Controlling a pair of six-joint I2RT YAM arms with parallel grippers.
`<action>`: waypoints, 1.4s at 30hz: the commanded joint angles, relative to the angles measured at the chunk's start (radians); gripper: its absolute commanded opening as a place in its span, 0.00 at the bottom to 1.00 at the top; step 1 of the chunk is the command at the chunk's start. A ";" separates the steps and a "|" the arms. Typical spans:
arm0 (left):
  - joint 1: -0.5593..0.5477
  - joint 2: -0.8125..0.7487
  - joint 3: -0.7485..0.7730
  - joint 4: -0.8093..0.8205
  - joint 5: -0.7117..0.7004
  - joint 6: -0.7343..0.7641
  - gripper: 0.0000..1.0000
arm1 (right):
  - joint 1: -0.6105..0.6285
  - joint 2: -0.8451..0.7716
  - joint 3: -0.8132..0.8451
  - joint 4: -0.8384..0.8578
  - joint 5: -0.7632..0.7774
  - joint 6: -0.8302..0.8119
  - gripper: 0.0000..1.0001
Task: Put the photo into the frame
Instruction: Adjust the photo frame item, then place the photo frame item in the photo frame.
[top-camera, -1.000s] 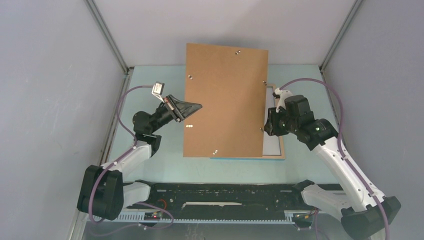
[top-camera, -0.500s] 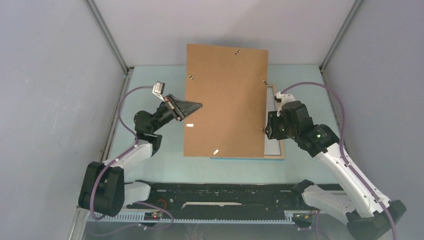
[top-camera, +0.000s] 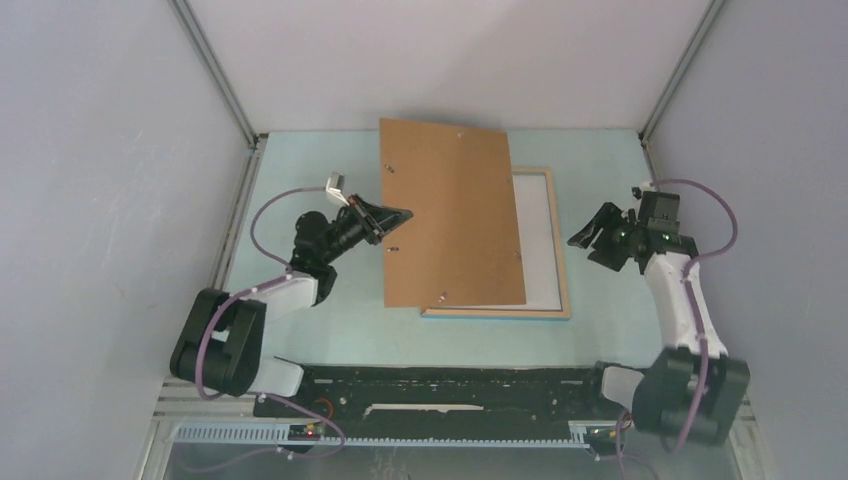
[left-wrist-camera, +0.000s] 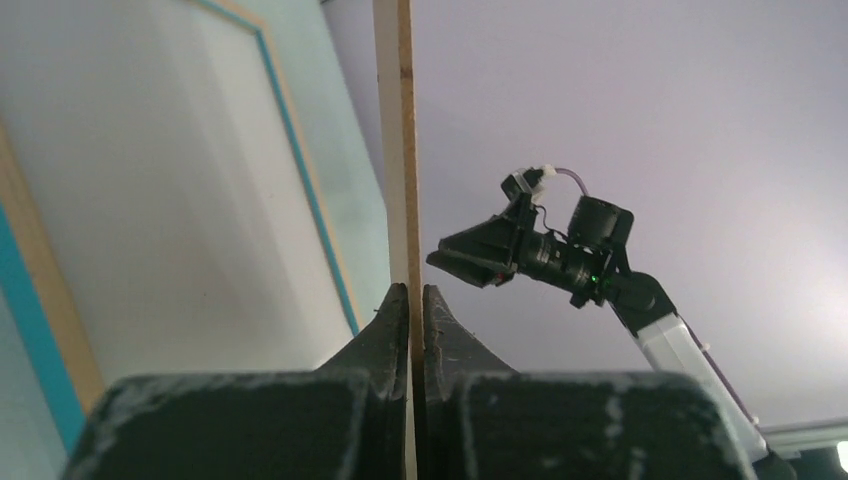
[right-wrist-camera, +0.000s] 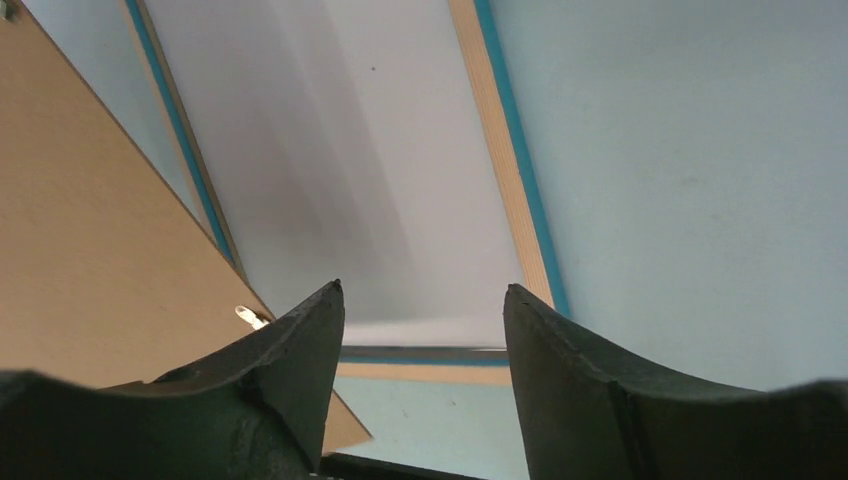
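Brown board (top-camera: 450, 215), thin and stiff, tilts over the frame (top-camera: 560, 250) lying on the table (top-camera: 320, 160), its left edge pinched by the left end effector (top-camera: 400, 215). The right end effector (top-camera: 587, 238) is spread wide, empty. The white sheet (top-camera: 535, 240) in the frame may be the photo: light, bendy paper, best held softly by an edge

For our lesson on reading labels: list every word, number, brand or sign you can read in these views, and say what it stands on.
None can be read in any view.
The backing board is plain brown, with no print.
The frame shows bare wood and blue edges, with no label.
Any marking on the black base rail is too small to read.
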 joint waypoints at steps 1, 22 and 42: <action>-0.068 0.087 0.064 0.075 -0.056 -0.005 0.00 | -0.050 0.171 -0.028 0.211 -0.189 0.080 0.66; -0.147 0.447 0.264 0.057 -0.092 -0.116 0.00 | -0.070 0.567 0.014 0.389 -0.275 0.076 0.54; -0.168 0.564 0.377 0.016 -0.084 -0.111 0.00 | -0.025 0.629 0.038 0.393 -0.296 0.070 0.48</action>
